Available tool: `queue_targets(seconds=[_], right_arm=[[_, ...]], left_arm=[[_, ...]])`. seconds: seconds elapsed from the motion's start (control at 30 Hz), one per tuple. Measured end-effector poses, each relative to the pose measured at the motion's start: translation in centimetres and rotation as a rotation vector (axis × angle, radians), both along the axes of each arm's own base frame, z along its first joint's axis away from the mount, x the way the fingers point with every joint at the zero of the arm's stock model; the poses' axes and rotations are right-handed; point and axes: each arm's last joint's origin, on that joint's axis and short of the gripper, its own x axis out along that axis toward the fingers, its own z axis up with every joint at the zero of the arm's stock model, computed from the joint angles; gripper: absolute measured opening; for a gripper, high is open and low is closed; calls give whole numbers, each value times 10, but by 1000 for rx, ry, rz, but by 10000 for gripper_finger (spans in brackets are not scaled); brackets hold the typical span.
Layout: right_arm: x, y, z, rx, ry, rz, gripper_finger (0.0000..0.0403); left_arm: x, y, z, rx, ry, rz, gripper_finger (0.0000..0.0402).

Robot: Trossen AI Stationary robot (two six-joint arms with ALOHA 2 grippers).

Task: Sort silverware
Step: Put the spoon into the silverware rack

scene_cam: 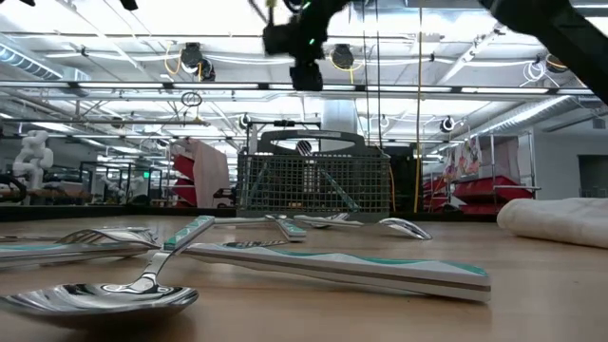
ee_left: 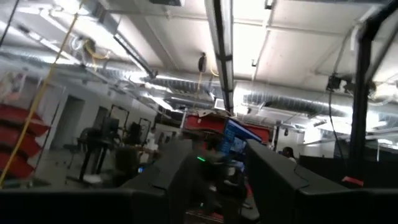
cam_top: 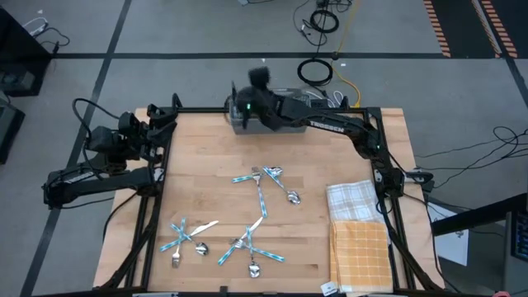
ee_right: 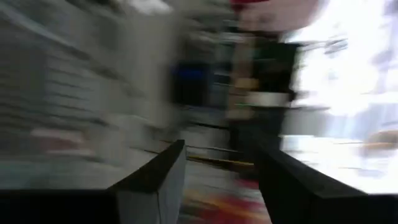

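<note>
The silverware (cam_top: 247, 223) is scattered across the middle and near part of the bench (cam_top: 198, 148), in three loose piles where pieces cross over each other. No handles stick up yet in the mesh caddy (scene_cam: 313, 180) at the far edge. These look light and rigid, with shiny metal heads that'll be slick, so I'd go for the teal handles, roughly mid-length so they don't tip. They lie flat on the wood, so the fingers have to get down right alongside a handle, and I'd pick a piece lying on top of a pile first or the others will drag along.

The right hand (ee_right: 214, 180) is up above the caddy with its fingers spread and nothing between them. The left hand (ee_left: 217, 186) waits off the left edge of the bench, fingers apart, empty too. Two folded cloths (cam_top: 356, 227) sit at the right side, out of the way
</note>
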Motion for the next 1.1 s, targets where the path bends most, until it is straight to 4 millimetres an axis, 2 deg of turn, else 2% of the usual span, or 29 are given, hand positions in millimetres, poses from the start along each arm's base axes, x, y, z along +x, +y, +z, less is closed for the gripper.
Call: queue_targets(seconds=[0.07, 0.13, 0.2, 0.23, 0.33, 0.43, 0.53, 0.63, 0.73, 0.9, 1.1], right_arm=[[-17, 22, -5, 365, -173, -60, 174], [-29, 37, -15, 726, -240, -187, 174], [-35, 53, -29, 953, -208, -321, 174], [-35, 64, -36, 1000, -185, -356, 174], [-33, 110, -57, 1027, -87, -351, 174], [-37, 147, -82, 1020, 6, -380, 174], [-44, 178, -108, 995, 25, -439, 174], [-54, 215, -127, 1046, 23, -498, 174], [-61, 246, -133, 1107, -37, -543, 174], [-75, 293, -128, 1149, -98, -534, 174], [-88, 317, -125, 1106, -49, -385, 173]], left_arm=[[1, 0, -1, -44, 7, -23, 152], [2, 0, -3, -77, 19, -46, 152], [3, 1, -5, -109, 40, -59, 152], [4, 1, -7, -124, 58, -63, 152], [7, 2, -14, -172, 125, -69, 152], [9, 3, -21, -217, 191, -73, 152], [10, 3, -25, -286, 217, -92, 152], [11, 3, -29, -345, 245, -116, 152], [12, 3, -33, -403, 278, -152, 152], [14, 1, -37, -441, 322, -221, 152], [16, -2, -37, -521, 338, -364, 152]])
